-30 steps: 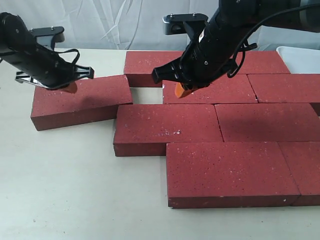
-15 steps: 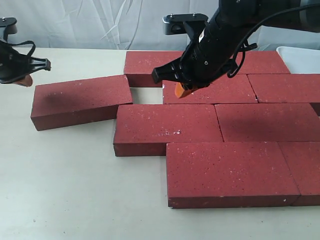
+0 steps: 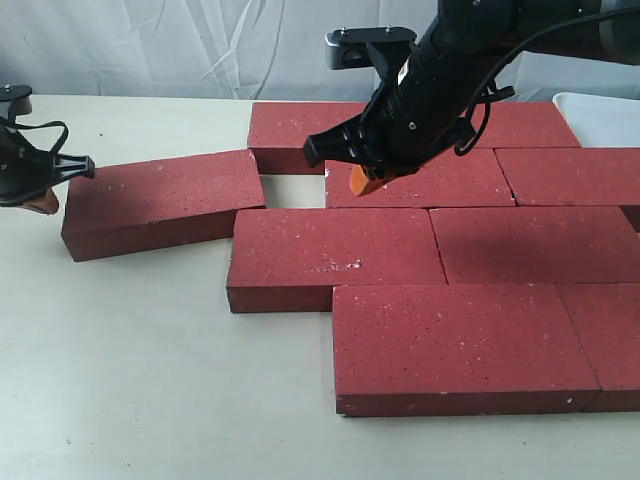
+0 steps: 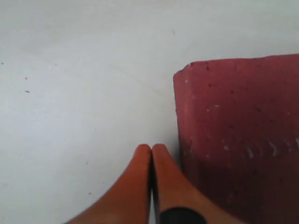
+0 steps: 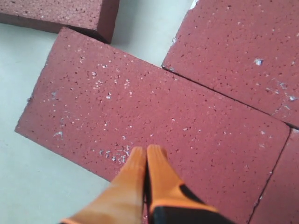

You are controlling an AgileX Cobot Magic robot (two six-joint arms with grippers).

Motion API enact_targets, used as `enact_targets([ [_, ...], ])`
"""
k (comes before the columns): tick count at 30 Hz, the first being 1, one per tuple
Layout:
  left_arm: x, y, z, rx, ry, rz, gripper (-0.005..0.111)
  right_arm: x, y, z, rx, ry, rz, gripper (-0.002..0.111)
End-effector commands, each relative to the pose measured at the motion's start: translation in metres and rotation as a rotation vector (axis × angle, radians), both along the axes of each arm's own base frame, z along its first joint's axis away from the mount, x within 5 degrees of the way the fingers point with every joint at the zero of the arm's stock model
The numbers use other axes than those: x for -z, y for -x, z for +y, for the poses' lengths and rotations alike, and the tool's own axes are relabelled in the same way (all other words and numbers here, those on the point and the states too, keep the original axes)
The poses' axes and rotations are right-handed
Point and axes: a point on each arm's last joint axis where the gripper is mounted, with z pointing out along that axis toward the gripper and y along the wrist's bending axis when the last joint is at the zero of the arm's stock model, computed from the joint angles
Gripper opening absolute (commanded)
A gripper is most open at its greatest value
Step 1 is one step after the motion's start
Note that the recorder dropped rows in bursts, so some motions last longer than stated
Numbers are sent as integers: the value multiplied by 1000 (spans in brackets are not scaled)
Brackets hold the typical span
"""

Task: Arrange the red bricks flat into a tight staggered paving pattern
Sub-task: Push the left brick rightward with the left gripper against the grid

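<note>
Left tool (image 3: 44, 203): fingers pressed together, holding nothing, low at the outer short end of the loose brick (image 3: 160, 203), just beside it. Brick lies flat on tabletop (image 3: 130, 380), slightly skewed, long axis pointing toward the paved bricks (image 3: 440, 250). A gap shows at its inner end. Left arm is nearer, so an endwise push rightward looks likely. Right tool (image 3: 362, 182) closed, empty, over the second row.

Left pincer (image 3: 42, 204) has come off the top of the loose brick (image 3: 160, 198) and swung out past its left end, then dropped. It now sits low over the tabletop (image 3: 130, 360), just beside that end face.
</note>
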Motion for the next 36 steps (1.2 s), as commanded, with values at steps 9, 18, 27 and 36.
enact_targets([
  [9, 17, -14, 0, -16, 20, -107, 0, -3, 0, -3, 2, -2, -18, 0],
  [18, 14, -18, -2, -66, 56, -157, 0, -3, 0, -3, 1, 1, -19, 0],
  [27, 11, -24, -18, -46, 48, -228, 0, -3, -1, -3, 1, -1, -23, 0],
  [36, 6, -31, -24, -32, 16, -322, 0, -3, -1, -3, 0, 1, -24, 0],
])
